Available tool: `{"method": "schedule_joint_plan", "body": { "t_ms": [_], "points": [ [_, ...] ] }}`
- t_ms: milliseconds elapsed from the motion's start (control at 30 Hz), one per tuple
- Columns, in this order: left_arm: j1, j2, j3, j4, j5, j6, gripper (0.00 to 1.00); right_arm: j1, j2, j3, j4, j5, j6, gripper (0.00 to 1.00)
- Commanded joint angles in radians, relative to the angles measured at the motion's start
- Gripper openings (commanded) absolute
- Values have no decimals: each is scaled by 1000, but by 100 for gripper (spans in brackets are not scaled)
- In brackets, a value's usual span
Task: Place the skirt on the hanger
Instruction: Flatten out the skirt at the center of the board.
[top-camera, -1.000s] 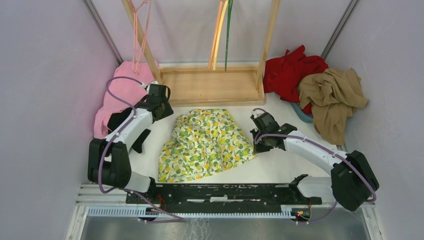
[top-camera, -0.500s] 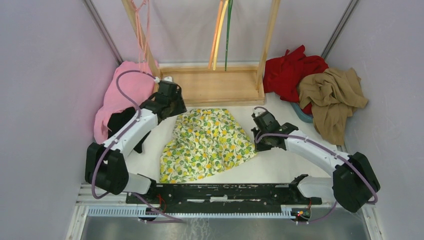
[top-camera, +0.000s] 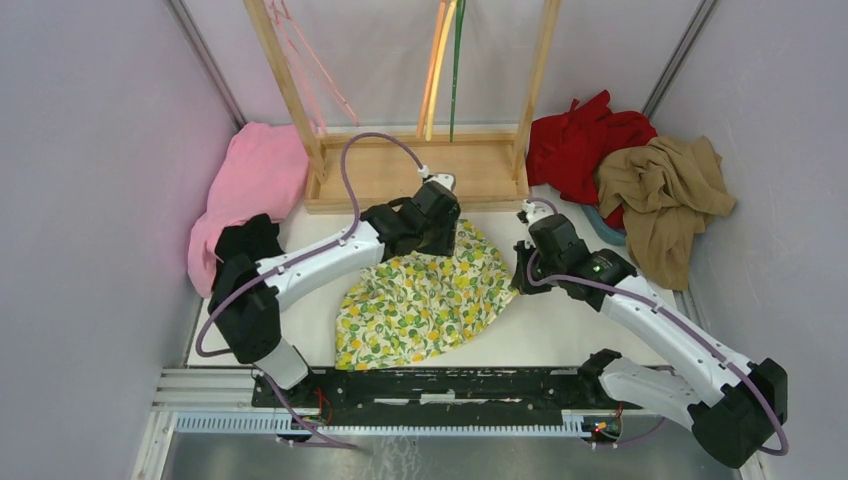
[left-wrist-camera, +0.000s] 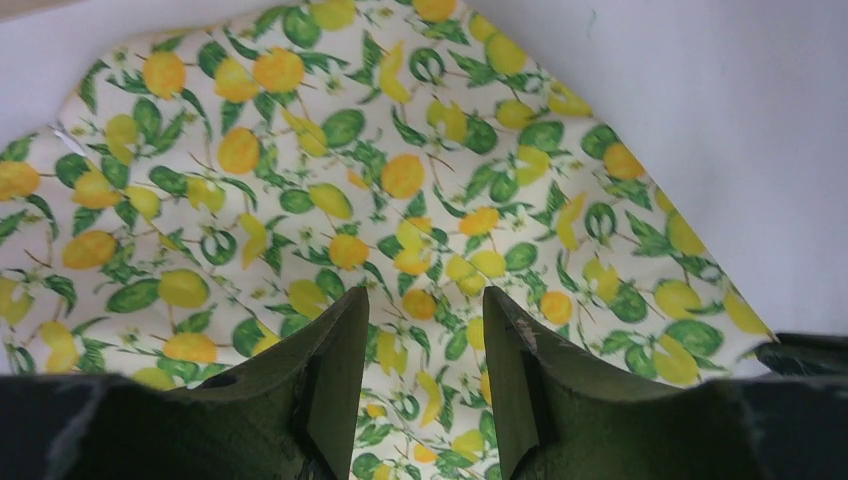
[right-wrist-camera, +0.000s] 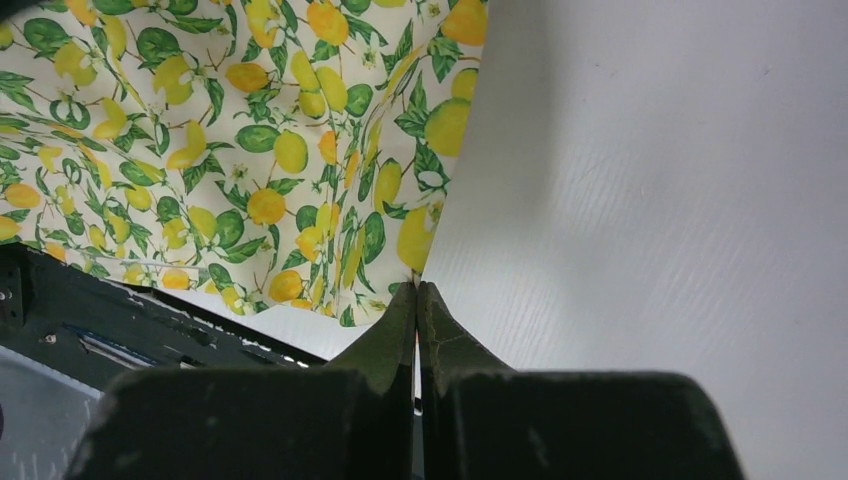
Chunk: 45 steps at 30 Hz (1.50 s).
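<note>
The skirt (top-camera: 430, 300), cream with lemons and leaves, lies spread on the white table between my arms. My left gripper (top-camera: 443, 232) hovers over its far edge. In the left wrist view its jaws (left-wrist-camera: 425, 305) stand open just above the skirt (left-wrist-camera: 300, 180), with nothing between them. My right gripper (top-camera: 524, 277) is at the skirt's right edge. The right wrist view shows it (right-wrist-camera: 417, 287) shut on the hem of the skirt (right-wrist-camera: 250, 130). The pink hanger (top-camera: 325, 80) hangs slanted on the wooden rack's left post.
A wooden rack (top-camera: 410, 175) stands at the back with an orange-yellow hanger (top-camera: 437, 60) and a green hanger (top-camera: 457, 60). A pink cloth (top-camera: 250, 180) lies at the left. Red (top-camera: 580, 140) and tan (top-camera: 665, 195) garments are piled at the right. A black rail (top-camera: 430, 385) runs along the front.
My left arm swung right from beside the pink cloth to over the skirt's far edge, its jaws wider. The right gripper rose, drawing the skirt's edge. The pink hanger swung.
</note>
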Motion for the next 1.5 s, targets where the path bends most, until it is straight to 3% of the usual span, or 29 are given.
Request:
{"method": "schedule_joint_plan", "body": {
  "t_ms": [0, 300, 433, 600, 1000, 1267, 1467],
  "points": [
    [-125, -106, -8, -2, -55, -49, 53, -3, -10, 36, 26, -25, 14, 1],
    [-412, -292, -244, 232, -135, -3, 56, -3, 98, 115, 70, -74, 42, 1],
    [-519, -338, -317, 318, -239, 31, 58, -3, 117, 145, 71, -96, 56, 1],
    [-613, -283, -313, 350, -430, 102, 59, -3, 129, 183, 82, -149, 72, 1],
    [-659, -72, -228, 388, -705, 194, 62, -3, 140, 221, 84, -210, 78, 1],
    [-659, -87, -264, 472, -743, 231, 63, -3, 131, 218, 93, -225, 80, 1],
    [-652, -62, -287, 541, -691, 245, 63, -3, 129, 220, 96, -236, 81, 1]
  ]
}}
